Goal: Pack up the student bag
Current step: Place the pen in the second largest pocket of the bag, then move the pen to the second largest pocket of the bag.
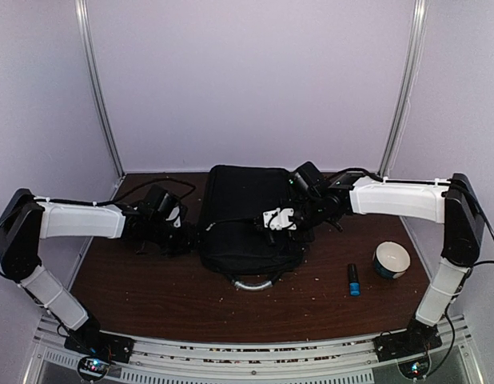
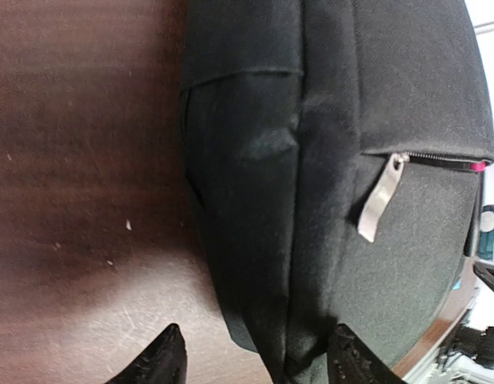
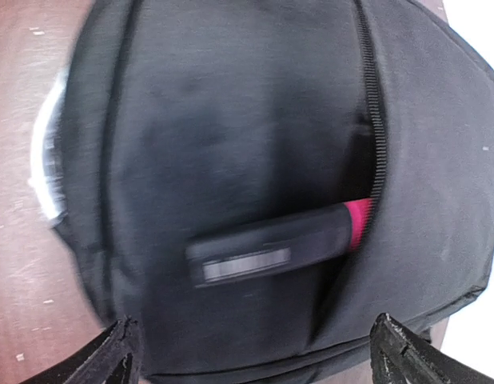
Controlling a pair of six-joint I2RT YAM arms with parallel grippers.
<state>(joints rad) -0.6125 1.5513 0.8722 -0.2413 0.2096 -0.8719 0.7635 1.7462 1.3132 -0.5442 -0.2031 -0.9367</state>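
Observation:
The student bag (image 1: 245, 210), a large black backpack, lies flat in the middle of the table, its grey loop handle (image 1: 252, 282) toward the near edge. My left gripper (image 1: 181, 234) is at the bag's left side. In the left wrist view it (image 2: 259, 362) is open, with the bag's side seam (image 2: 299, 264) between the jaws and a silver zip pull (image 2: 381, 198) beyond. My right gripper (image 1: 274, 224) hovers over the bag and stands wide open (image 3: 259, 356). Below it a black marker with a pink end (image 3: 267, 252) lies across the bag's front, the pink end at the open zipper (image 3: 373, 120).
On the brown table (image 1: 151, 288) to the right of the bag lie a blue marker (image 1: 353, 280) and a small white and teal bowl-like thing (image 1: 392, 259). White walls close in the back and both sides.

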